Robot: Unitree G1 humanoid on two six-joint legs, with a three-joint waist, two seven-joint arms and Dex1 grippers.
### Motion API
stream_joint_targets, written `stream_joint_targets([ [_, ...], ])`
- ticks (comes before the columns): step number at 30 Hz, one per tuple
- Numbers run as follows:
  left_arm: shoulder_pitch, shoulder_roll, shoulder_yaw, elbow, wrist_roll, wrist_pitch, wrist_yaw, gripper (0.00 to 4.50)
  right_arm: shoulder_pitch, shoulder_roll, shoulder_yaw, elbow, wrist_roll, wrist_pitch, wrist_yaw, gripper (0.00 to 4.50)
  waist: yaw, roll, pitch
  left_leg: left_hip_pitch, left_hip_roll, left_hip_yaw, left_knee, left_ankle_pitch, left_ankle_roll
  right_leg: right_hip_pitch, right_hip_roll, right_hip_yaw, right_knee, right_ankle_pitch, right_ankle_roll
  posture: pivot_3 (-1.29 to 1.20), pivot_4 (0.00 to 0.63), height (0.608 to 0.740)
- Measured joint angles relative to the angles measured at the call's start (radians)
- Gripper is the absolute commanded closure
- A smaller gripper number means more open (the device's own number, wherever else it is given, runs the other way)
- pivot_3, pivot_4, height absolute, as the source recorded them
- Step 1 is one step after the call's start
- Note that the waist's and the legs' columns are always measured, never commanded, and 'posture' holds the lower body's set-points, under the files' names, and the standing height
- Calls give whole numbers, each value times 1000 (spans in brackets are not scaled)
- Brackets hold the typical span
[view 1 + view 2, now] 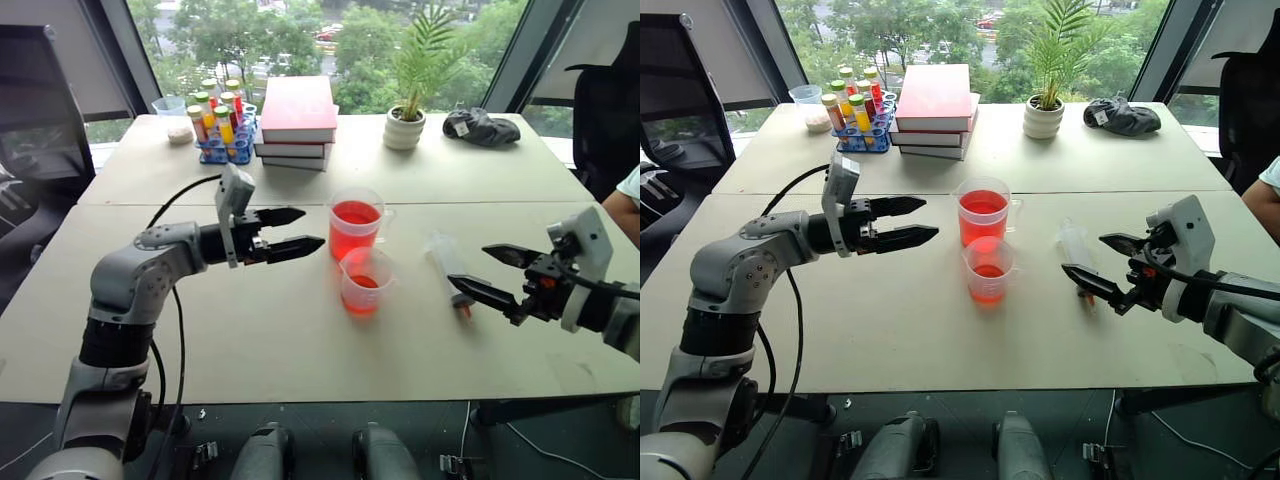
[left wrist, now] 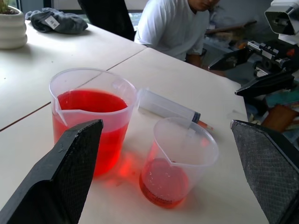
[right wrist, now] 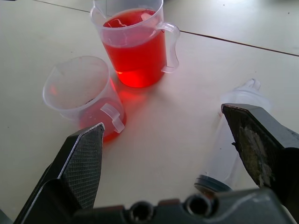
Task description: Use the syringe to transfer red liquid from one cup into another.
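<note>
A: What stands on the matte beige table?

B: In the middle is the taller clear plastic measuring cup with a side handle, more than half full of translucent red liquid. Just beside it, at about 6 o'clock, stands the shorter clear plastic cup, with a thin red layer at the bottom.

A: And the syringe?

B: The large clear plastic syringe lies flat on the table at 3 o'clock of the cups, free, orange tip toward the robot.

A: The pincers?

B: The left gripper hovers at 9 o'clock of the cups, its black textured fingers spread wide and empty. The right gripper is wide too, holding nothing, just beside the syringe.

A: Any writing?

B: I cannot read any.
</note>
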Motion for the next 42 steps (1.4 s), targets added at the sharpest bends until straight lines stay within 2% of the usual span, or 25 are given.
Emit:
stream_joint_targets([
  [20, -27, -15, -7, 30, 22, -20, -22, 0, 20, -14, -5, -4, 18, 3, -50, 85, 0, 0, 0, 0, 0, 0, 0, 0, 0, 0, 0, 0, 0, 0, 0, 0, 150, 740],
  [30, -27, -9, -8, 30, 23, -20, -25, 0, -8, -28, 35, 26, -4, 6, -67, 85, 0, 0, 0, 0, 0, 0, 0, 0, 0, 0, 0, 0, 0, 0, 0, 0, 150, 740],
  [37, -28, -15, -10, 30, 26, -21, -24, 0, -140, -32, 96, 142, -14, 76, -123, 85, -1, 0, 0, 0, 0, 0, 0, 0, 0, 0, 0, 0, 0, 0, 0, 0, 150, 740],
  [42, -44, -33, -39, 48, 42, -45, -42, 0, -376, -33, 262, 366, -95, 162, -184, 85, -3, 0, 0, 0, 0, 1, 0, 0, 0, 0, 0, 1, 0, -1, -2, 0, 150, 740],
])
